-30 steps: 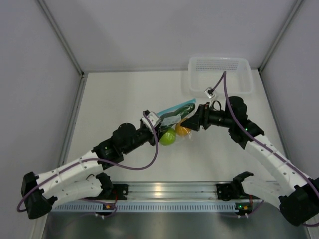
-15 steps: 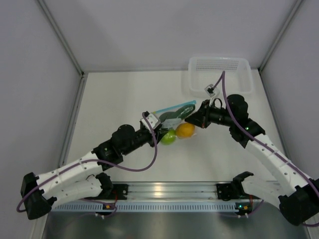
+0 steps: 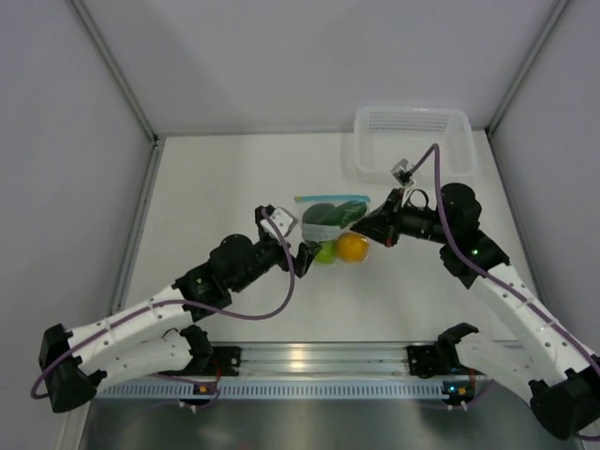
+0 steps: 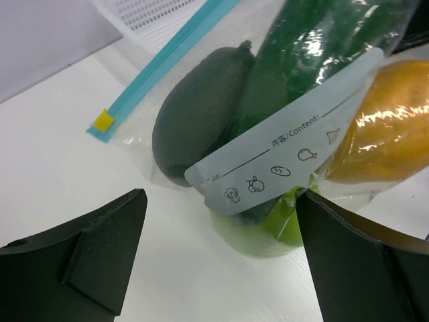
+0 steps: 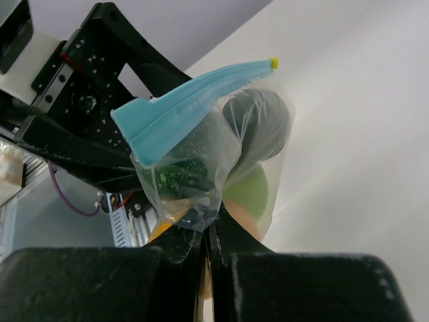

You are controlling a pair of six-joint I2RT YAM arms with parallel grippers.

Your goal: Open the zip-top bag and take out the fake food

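Observation:
The zip-top bag (image 3: 333, 217) hangs over mid-table, its light blue zip strip (image 3: 332, 199) on the far side and still shut. The fake food is inside: an orange fruit (image 3: 352, 247), a lime-green ball (image 3: 324, 251), a dark green oval (image 4: 201, 121) and a cucumber (image 4: 315, 54). My right gripper (image 3: 375, 231) is shut on a bunched fold of the bag's plastic at its right end (image 5: 209, 231). My left gripper (image 3: 300, 256) stands open just left of the bag. Its fingers (image 4: 100, 248) are wide apart, and the right one is at the plastic over the lime-green ball (image 4: 281, 221).
A white mesh basket (image 3: 412, 141) sits at the back right, just beyond the bag. Grey walls close in the table on the left, back and right. The two arms meet at the bag from either side.
The left gripper has let go of the bag and opened. The right gripper has shut on the bag's right end, and the bag has swung so its zip strip lies across the far side.

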